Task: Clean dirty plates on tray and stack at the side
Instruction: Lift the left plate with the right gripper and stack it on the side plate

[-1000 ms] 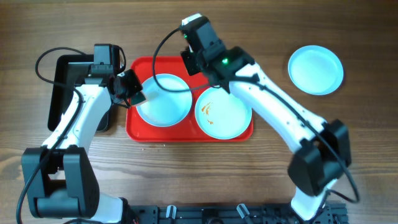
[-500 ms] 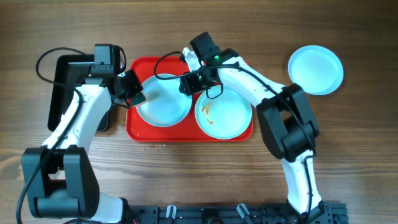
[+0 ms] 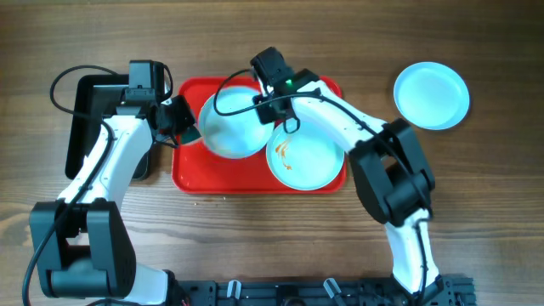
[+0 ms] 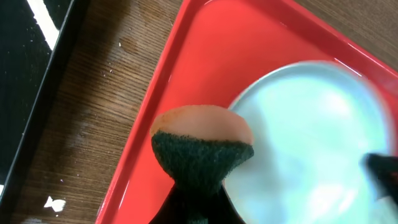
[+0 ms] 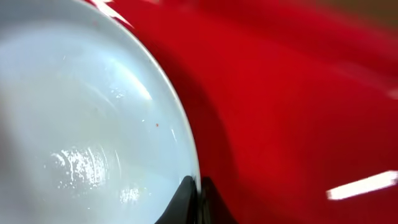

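Note:
The red tray [image 3: 189,174] holds two pale blue plates. The left plate [image 3: 229,127] is tilted, and my right gripper [image 3: 270,107] is shut on its right rim. The right wrist view shows the jaws [image 5: 196,194] pinching the rim of that plate [image 5: 81,118] above the tray [image 5: 298,106]. The right plate [image 3: 306,157] lies flat with orange-brown smears. A third plate [image 3: 431,93] sits on the table at far right. My left gripper [image 3: 185,126] is shut on a sponge [image 4: 202,146], orange on one side and dark green on the other, at the left edge of the tilted plate [image 4: 311,137].
A smaller black tray [image 3: 83,119] lies left of the red tray and shows in the left wrist view [image 4: 25,68]. White crumbs lie on the wood between the two trays. Both arms cross over the red tray [image 4: 155,118].
My right gripper came down onto the left plate's right rim, shut on it and tipped the plate up toward the tray's back. The left arm has barely moved.

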